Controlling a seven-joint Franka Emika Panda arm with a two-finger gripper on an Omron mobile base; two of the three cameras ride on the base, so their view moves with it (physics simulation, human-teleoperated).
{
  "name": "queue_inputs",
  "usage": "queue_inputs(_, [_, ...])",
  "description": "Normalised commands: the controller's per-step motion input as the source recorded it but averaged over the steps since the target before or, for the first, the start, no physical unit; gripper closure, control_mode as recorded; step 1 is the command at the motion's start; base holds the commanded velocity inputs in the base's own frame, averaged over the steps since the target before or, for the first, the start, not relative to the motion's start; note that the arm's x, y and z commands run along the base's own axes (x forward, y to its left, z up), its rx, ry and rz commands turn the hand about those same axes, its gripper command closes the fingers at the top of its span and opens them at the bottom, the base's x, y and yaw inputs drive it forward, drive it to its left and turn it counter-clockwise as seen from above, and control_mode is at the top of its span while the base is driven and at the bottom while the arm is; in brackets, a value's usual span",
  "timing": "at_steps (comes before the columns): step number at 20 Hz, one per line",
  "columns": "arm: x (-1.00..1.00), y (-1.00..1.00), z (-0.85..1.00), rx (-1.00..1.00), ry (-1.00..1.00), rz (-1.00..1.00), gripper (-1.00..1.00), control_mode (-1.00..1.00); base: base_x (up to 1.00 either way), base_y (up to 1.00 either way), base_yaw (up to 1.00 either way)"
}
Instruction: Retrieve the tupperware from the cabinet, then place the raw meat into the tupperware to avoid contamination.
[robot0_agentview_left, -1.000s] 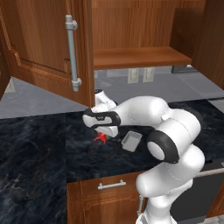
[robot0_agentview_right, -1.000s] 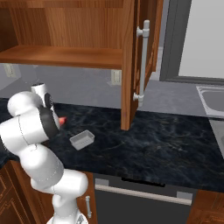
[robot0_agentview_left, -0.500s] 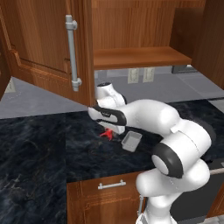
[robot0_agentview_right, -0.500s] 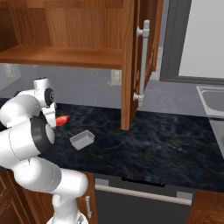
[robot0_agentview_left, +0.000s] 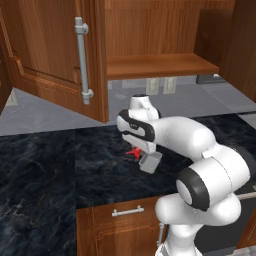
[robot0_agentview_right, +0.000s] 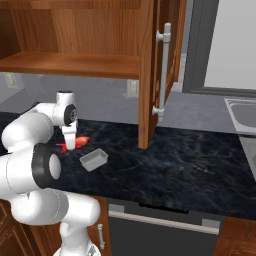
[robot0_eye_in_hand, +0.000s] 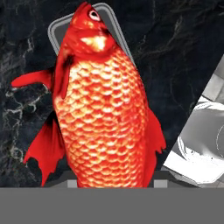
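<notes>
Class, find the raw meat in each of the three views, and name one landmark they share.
Left base view: raw meat at centre, beside the arm.
Right base view: left of centre, below the wrist.
Hand view: large, centre.
Shared landmark: tupperware.

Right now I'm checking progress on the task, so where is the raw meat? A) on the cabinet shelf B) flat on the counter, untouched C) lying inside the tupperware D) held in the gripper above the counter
D: the raw meat, a red fish, hangs from the gripper just beside and above the tupperware, not yet in it.
</notes>
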Motion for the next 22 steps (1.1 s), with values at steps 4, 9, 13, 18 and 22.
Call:
queue_inputs(4, [0.00, -0.22, 0.00, 0.05, 0.07, 0.14, 1.00, -1.00, 0.00, 0.00, 0.00])
queue_inputs(9, [0.00, -0.01, -0.04, 0.03, 0.14, 0.15, 1.00, -1.00, 0.00, 0.00, 0.00])
queue_inputs(13, [0.04, -0.10, -0.02, 0.00, 0.23, 0.14, 1.00, -1.00, 0.00, 0.00, 0.00])
queue_inputs(18, [0.01, -0.27, -0.05, 0.00, 0.15, 0.05, 1.00, -1.00, 0.00, 0.00, 0.00])
queue_inputs(22, [0.00, -0.31, -0.13, 0.00, 0.10, 0.00, 1.00, -1.00, 0.00, 0.00, 0.00])
